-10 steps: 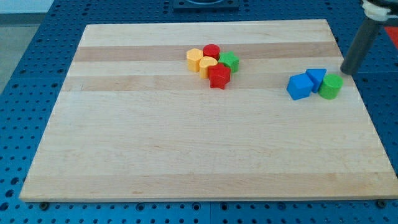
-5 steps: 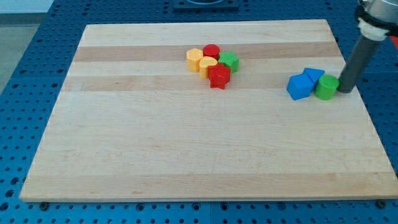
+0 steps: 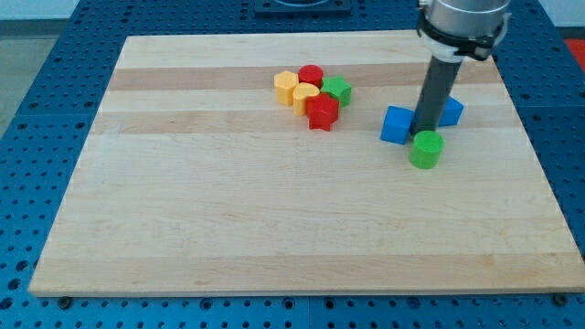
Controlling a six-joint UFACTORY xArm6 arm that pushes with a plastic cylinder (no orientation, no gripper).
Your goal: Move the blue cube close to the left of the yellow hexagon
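The blue cube (image 3: 397,125) lies on the wooden board (image 3: 274,219) right of centre. My tip (image 3: 423,131) touches its right side, between it and a second blue block (image 3: 451,111) partly hidden behind the rod. A green cylinder (image 3: 426,149) sits just below my tip. The yellow hexagon (image 3: 286,86) is at the left end of a cluster near the board's top middle, well left of the blue cube.
The cluster also holds a yellow block (image 3: 305,96), a red cylinder (image 3: 311,75), a green star (image 3: 338,89) and a red star (image 3: 322,112). A blue pegboard table (image 3: 37,183) surrounds the board.
My tip swept left from the board's right edge. It pushed the blue cube left, split the blue blocks apart, and knocked the green cylinder left and down.
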